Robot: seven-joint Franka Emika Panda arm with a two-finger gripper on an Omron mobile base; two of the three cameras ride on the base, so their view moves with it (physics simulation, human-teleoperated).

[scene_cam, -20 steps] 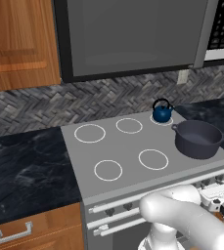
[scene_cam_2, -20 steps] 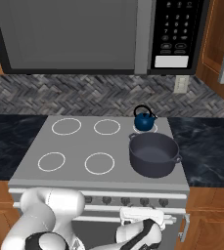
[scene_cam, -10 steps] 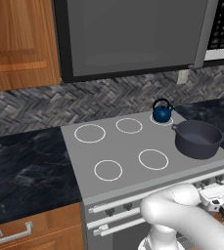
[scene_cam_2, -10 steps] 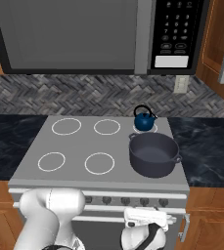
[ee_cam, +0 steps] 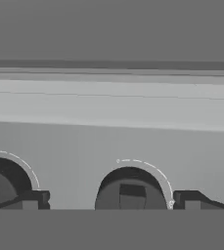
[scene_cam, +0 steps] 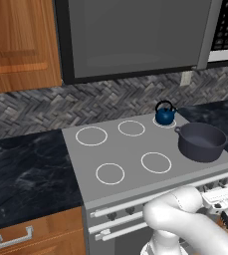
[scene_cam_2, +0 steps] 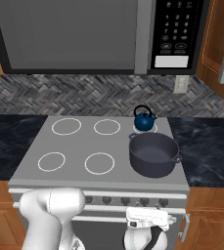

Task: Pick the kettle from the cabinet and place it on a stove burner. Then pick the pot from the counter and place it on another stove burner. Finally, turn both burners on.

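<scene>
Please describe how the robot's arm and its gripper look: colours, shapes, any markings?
The arm is glossy white with rounded, bulky links. The gripper has two small dark, blocky fingers; its white, boxy hand carries faint grey markings on top, too small to read. No loose cables are visible.

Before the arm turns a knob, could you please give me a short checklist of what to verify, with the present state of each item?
1. Kettle sits on a back burner of the stove: ok.
2. Pot sits on the stove in front of the kettle, apart from it: ok.
3. Gripper is open, with nothing held: ok.
4. Gripper is lined up with a knob: ok, in the hand view the knob lies between the fingertips.
5. That knob belongs to a burner with a vessel on it: cannot tell.
6. Burners are already on: cannot tell, nothing glows.
</scene>
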